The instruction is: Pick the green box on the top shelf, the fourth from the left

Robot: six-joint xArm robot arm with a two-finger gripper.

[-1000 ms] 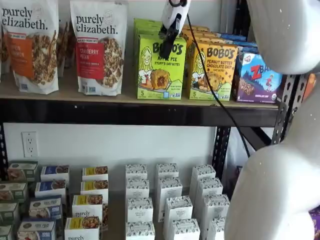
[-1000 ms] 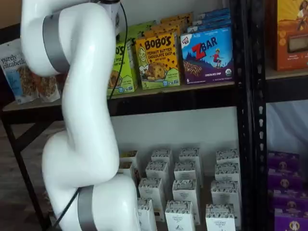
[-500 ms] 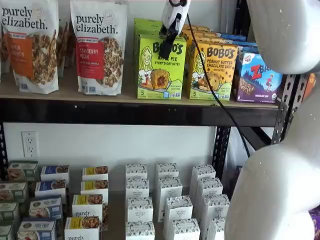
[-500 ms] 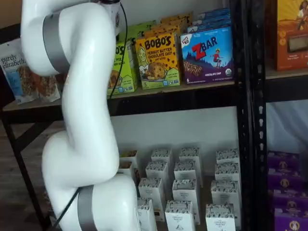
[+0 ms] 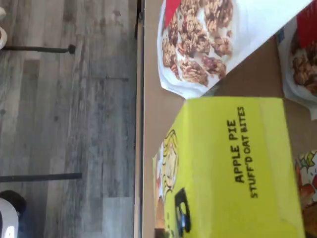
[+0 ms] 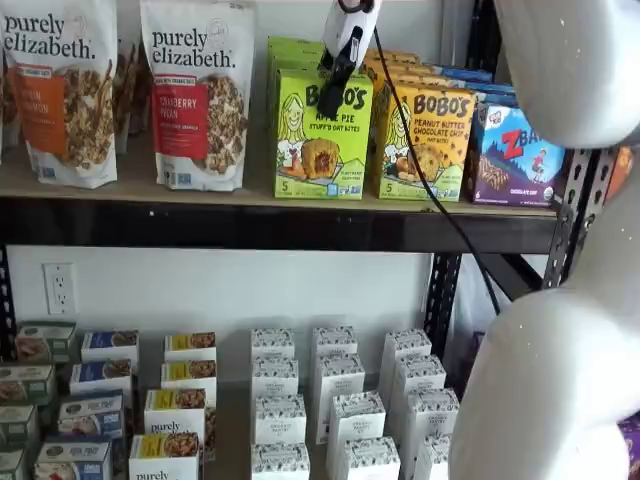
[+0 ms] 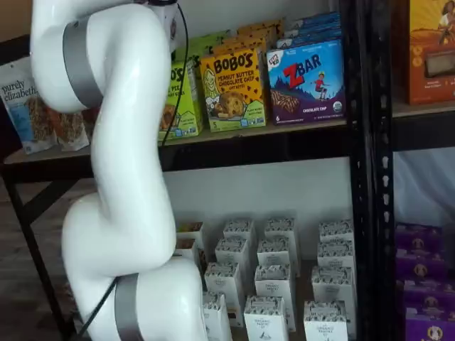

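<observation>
The green box (image 6: pixel 322 140) stands upright at the front of the top shelf (image 6: pixel 200 225), with more green cartons in a row behind it. In a shelf view the white arm hides the left part of this box (image 7: pixel 183 99). The wrist view looks down on its lid (image 5: pixel 233 163), marked "Apple Pie Stuff'd Oat Bites", at the shelf's tan front edge (image 5: pixel 151 109). My gripper (image 6: pixel 328 98) hangs from above at the box's top front edge. Only a black finger shows side-on, so no gap can be made out, and I cannot tell whether it touches the box.
Two purely elizabeth granola bags (image 6: pixel 198 95) stand left of the green box. The yellow-orange Bobo's box (image 6: pixel 425 140) stands close on its right, then the ZBar box (image 6: pixel 515 155). Small cartons (image 6: pixel 335 400) fill the lower shelf. The white arm (image 7: pixel 124 177) stands before the rack.
</observation>
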